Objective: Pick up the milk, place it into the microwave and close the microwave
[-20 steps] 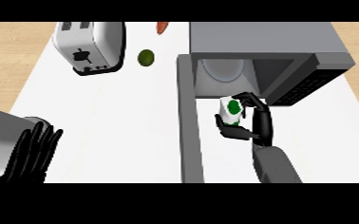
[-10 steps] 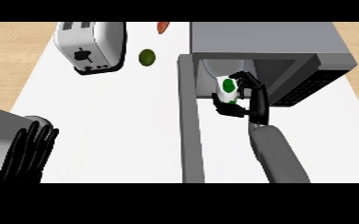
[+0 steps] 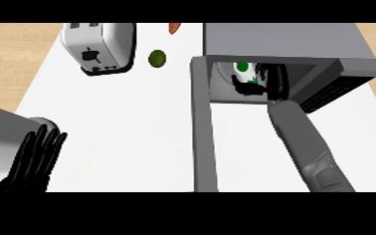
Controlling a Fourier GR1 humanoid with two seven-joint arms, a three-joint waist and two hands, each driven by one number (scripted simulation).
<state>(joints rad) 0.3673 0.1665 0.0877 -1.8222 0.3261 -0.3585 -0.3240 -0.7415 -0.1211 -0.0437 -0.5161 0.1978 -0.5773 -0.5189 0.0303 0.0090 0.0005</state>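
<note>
The milk, a white carton with a green mark, is inside the open microwave held in my right hand. My right hand reaches into the cavity, its fingers and thumb curled round the carton and hiding its right side. The microwave door stands swung open toward me, left of my right forearm. Resting at the lower left edge is my left hand, open with fingers straight.
A silver toaster stands at the back left. A green round fruit lies beside it, and a red-orange item lies at the back edge. A grey object sits at the left edge.
My right hand has carried the milk forward from in front of the microwave opening into the cavity. The left hand has stayed in place.
</note>
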